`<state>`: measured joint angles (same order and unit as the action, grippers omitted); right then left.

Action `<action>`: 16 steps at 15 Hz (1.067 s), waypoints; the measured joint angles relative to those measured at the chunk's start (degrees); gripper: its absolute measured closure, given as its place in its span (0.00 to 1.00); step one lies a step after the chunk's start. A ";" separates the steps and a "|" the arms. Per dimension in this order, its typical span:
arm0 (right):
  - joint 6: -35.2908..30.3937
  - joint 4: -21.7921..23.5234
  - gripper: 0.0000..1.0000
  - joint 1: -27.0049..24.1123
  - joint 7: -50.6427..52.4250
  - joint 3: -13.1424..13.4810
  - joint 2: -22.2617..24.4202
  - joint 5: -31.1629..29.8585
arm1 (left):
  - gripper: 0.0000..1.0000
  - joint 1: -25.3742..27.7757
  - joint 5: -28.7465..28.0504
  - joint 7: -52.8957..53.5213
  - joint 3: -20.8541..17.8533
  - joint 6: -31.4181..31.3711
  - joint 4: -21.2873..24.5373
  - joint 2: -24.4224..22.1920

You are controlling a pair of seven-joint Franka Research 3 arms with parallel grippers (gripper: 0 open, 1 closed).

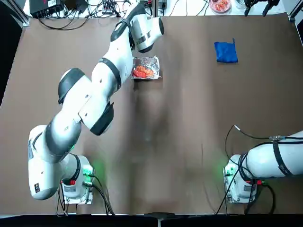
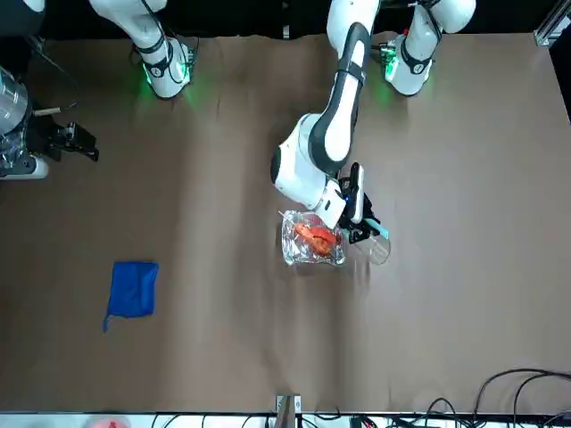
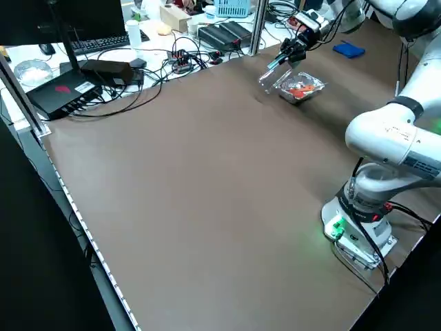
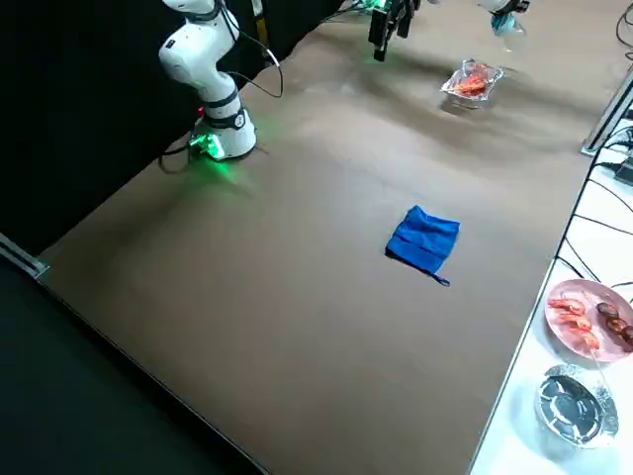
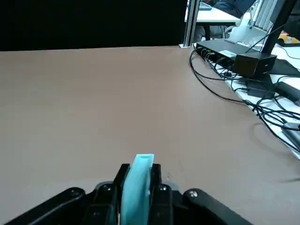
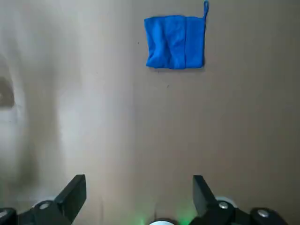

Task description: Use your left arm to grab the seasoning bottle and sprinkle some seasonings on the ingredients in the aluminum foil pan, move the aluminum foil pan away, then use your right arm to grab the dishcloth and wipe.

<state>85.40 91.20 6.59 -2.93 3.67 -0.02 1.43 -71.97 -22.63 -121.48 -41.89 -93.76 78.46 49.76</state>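
My top view hangs overhead, looking down on the counter (image 1: 189,118) with my bases at its bottom. The front view faces me from across, high up. Two raised side views look diagonally down, one from my left, one from my right; both share the foil pan (image 4: 472,83) with the top and front views. Each wrist view looks past my own fingers from close by; my right one shares the blue cloth (image 6: 175,42) with the top view.

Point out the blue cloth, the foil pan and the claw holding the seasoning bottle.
blue cloth (image 4: 423,238): right side view, middle of the folded fabric
foil pan (image 2: 290,242): front view, crinkled side wall
left claw (image 5: 137,185): left wrist view, between its fingertips
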 joint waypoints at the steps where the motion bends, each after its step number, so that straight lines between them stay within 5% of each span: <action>1: 0.00 0.00 0.00 0.00 0.00 0.00 0.00 0.00 | 0.77 -0.12 -0.02 0.00 -0.12 0.31 -0.18 0.25; 16: -0.03 0.02 0.00 0.07 0.00 -0.08 0.00 0.00 | 0.77 -3.98 -6.30 -0.22 -2.02 6.23 -2.02 3.80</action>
<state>85.36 91.22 6.66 -2.93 3.59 -0.03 1.43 -75.95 -28.93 -121.70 -43.91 -87.53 76.44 53.56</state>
